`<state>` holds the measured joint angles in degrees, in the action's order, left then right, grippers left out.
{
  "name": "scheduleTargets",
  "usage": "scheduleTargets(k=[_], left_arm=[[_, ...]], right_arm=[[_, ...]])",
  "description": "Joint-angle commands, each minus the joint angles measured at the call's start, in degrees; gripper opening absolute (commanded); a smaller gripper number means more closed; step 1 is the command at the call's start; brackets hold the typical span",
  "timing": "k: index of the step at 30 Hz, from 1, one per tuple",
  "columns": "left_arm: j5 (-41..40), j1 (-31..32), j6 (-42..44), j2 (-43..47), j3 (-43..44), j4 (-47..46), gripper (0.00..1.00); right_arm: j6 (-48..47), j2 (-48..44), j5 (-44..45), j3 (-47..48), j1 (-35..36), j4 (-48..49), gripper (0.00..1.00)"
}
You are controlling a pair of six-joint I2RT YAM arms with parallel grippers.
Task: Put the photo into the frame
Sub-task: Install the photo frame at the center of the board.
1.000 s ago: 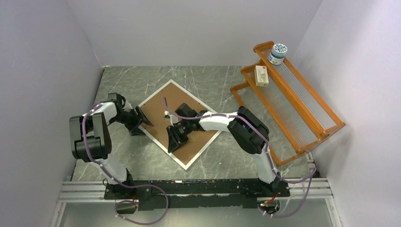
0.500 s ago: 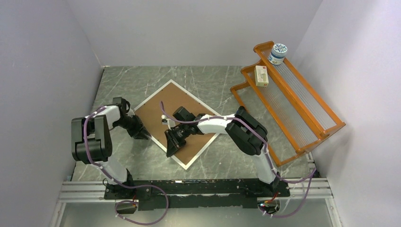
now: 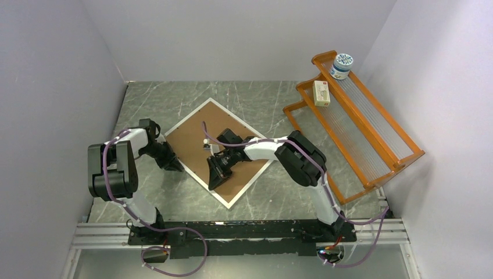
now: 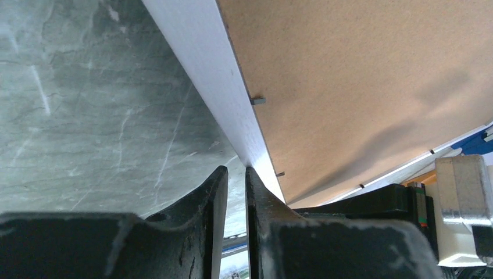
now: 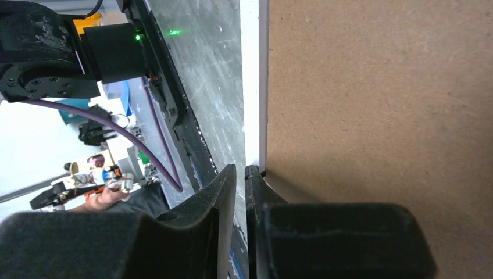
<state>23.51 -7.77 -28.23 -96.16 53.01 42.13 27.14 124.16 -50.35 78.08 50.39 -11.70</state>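
Place: we're looking at a robot lab's test cell.
Table [image 3: 261, 96]: a grey-green marbled top, and the frame and rack sit on it.
Walls [image 3: 232, 35]: plain pale panels box the table in at the back and on both sides.
Arms: left arm [image 3: 110, 168] and right arm [image 3: 264, 150] are bolted to an aluminium rail [image 3: 104, 235] on the table's near edge, trailing purple cable [image 5: 104, 119].
Props: a frame [image 4: 206, 70] lies mid-table, with an orange rack [image 3: 360, 122] on the table's right holding a jar [image 3: 342, 65] and a box [image 3: 321, 93].
Beyond the near edge: there's a green indicator light [image 5: 173, 32].
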Motion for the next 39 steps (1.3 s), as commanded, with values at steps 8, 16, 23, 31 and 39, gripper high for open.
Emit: scheduleTargets(k=[8,16,23,31,39], left_arm=[[-6.0,-0.1,2.2,-1.0,1.0,2.3,0.21],[-6.4,-0.1,2.4,-1.6,1.4,2.6,0.2],[-6.8,-0.1,2.4,-2.0,1.5,3.0,0.2],[-7.0,-0.1,2.5,-2.4,2.0,3.4,0.21],[-7.0,-0.1,2.5,-2.6,1.8,3.5,0.21]], right_arm=[[-6.2,6.3,11.1,-0.3,-4.2,-5.8,0.14],[-7.1,7.5,17.8,0.6,-4.5,-7.7,0.16],[-8.2,8.9,21.0,0.2,-5.6,-8.5,0.21],[-7.5,8.9,23.9,-0.2,-7.9,-8.3,0.26],[-6.3,9.5,26.5,-0.5,-8.9,-7.8,0.27]])
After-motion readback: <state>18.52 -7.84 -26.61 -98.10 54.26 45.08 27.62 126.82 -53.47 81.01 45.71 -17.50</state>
